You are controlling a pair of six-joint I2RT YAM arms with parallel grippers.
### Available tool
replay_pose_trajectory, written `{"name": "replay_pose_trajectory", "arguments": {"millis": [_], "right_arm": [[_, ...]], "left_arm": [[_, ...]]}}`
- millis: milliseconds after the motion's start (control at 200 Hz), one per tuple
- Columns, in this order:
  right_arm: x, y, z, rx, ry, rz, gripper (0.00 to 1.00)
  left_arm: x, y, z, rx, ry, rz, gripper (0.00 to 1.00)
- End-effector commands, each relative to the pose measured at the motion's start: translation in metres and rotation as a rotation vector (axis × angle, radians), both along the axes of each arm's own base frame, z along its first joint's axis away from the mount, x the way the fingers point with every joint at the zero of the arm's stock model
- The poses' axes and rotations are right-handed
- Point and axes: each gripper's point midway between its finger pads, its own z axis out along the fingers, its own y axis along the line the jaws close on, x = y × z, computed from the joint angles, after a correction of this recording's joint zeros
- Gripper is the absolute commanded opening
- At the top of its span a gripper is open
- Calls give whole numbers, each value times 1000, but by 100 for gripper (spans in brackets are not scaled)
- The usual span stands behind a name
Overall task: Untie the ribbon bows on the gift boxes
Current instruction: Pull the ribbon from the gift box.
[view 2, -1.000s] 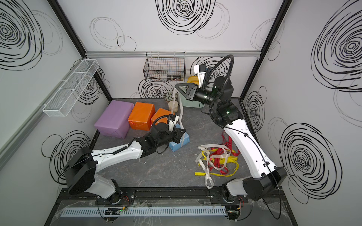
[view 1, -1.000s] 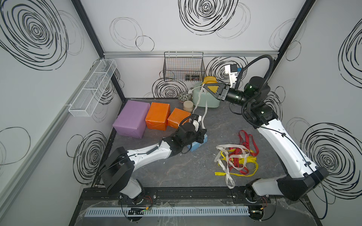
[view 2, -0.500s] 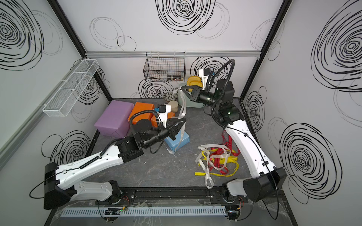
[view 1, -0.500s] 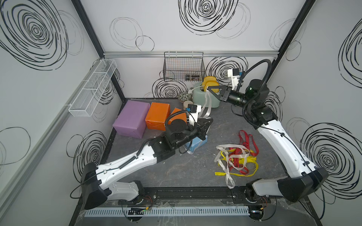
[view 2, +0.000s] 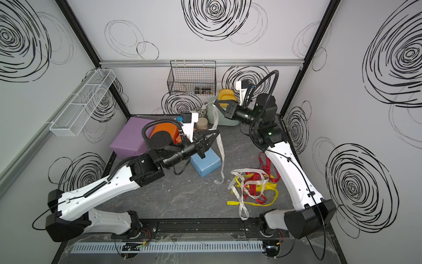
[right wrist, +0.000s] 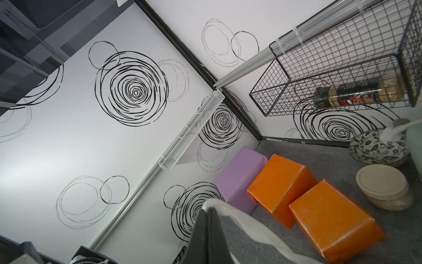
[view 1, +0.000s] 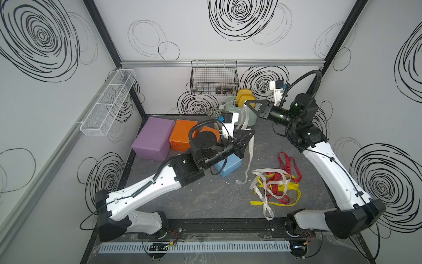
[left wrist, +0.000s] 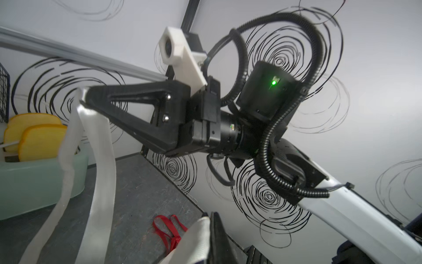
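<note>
Checking top views: right gripper point(view 1: 245, 104) raised in front of mint-green toaster point(view 1: 252, 117), tips pinched on white ribbon point(view 1: 250, 149). Strip hangs past left gripper point(view 1: 251, 132), loose end on tabletop point(view 1: 205, 201) beside light-blue box point(view 1: 228, 165). Left tips nearly together at ribbon; grip unclear. Loose ribbon pile point(view 1: 276, 186) near right arm; bare tabletop toward front rail.
Left wrist: right tips clamped flat on ribbon fold.
Right wrist: lilac box point(right wrist: 239, 173), medium orange box point(right wrist: 280, 182), smaller orange box point(right wrist: 331, 219) in row from left wall; last one half hidden from above.
</note>
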Motion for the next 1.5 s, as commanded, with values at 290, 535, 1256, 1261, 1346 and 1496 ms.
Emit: {"name": "replay_pose_trajectory", "arguments": {"millis": [290,535,1256,1261,1346,1496], "right_arm": [[-9,-14,0,6,-24,-16,0],[-11,-29,-16,-10,-10,-58,0],[-8,-74,-28,11,15,-195,0],[-8,-75,-28,12,16,-196,0],[-6,-80,-29,21,25,-199,0],[-4,-79,-31,28,32,-182,0]], "left_arm": [[10,-57,-155,326,278,-92,49],[6,-52,-200,581,294,-11,97],[27,66,-195,665,270,267,96],[26,67,-195,666,271,267,96],[25,80,-201,654,290,284,96],[32,100,-190,532,311,316,96]]}}
